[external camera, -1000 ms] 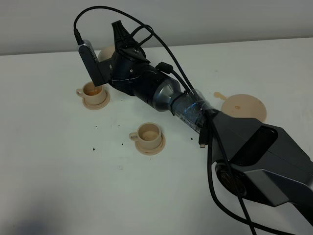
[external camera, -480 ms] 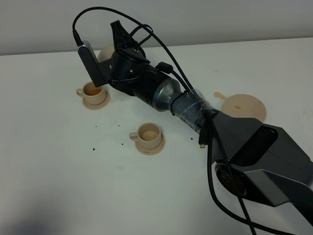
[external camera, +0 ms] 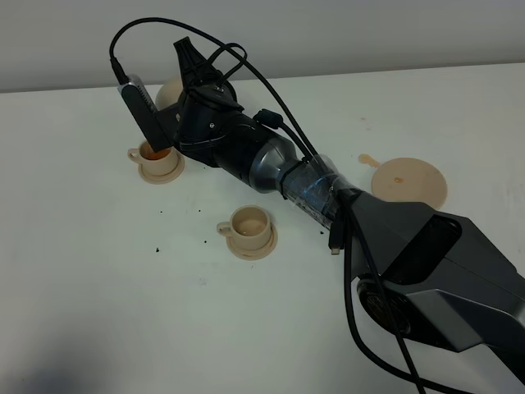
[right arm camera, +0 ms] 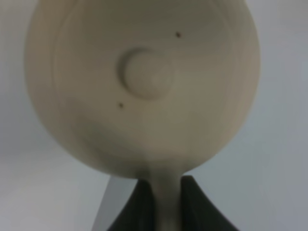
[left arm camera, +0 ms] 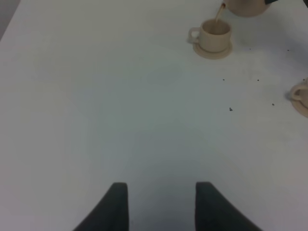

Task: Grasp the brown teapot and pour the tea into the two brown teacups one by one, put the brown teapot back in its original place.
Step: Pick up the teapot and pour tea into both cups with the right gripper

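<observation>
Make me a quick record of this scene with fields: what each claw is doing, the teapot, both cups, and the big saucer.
right claw: shut on the brown teapot by its handle
brown teapot: lifted and tilted, a thin stream of tea falling from the spout into the far teacup
far teacup: on its saucer, brown tea inside
near teacup: on its saucer, clear of the arm; fill unclear
large saucer: nothing on it but a tea spot
left claw: open, above bare table
</observation>
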{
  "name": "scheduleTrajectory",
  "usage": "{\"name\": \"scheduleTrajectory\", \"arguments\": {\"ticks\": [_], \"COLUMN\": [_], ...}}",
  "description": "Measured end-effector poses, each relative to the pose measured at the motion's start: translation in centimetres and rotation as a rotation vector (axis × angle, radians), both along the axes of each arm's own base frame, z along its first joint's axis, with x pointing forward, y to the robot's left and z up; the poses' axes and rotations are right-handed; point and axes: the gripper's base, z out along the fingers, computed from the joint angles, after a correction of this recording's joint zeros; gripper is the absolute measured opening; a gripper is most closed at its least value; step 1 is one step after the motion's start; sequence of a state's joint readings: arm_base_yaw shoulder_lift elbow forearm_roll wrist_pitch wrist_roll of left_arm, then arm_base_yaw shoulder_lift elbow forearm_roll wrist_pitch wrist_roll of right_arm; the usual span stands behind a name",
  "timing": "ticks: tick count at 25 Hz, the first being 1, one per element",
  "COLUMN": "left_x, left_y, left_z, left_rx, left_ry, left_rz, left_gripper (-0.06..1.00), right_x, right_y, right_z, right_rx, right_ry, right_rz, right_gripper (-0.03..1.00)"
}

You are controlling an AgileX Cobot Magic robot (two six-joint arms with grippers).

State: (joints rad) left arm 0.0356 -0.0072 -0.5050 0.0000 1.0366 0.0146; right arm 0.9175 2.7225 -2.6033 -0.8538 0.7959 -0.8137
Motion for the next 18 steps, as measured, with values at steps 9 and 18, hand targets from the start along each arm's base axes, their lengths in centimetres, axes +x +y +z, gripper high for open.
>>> {"name": "scheduleTrajectory", "arguments": {"ticks": [9, 18], "left_x": [0.0, 0.0], "left_y": [0.0, 0.0], "left_z": [0.0, 0.0], "left_rx": [0.0, 0.0], "left_ry": [0.0, 0.0], "left_rz": [0.0, 0.0], "left_gripper": [0.38, 0.38], "right_x": [0.07, 0.13], "right_y": [-0.04, -0.07], "right_z": [0.11, 0.19], "right_rx": [-0.013, -0.022], "right_ry": [-0.018, -0.031], "right_rz": [0.002, 0.003], "right_gripper": [0.12, 0.12]}}
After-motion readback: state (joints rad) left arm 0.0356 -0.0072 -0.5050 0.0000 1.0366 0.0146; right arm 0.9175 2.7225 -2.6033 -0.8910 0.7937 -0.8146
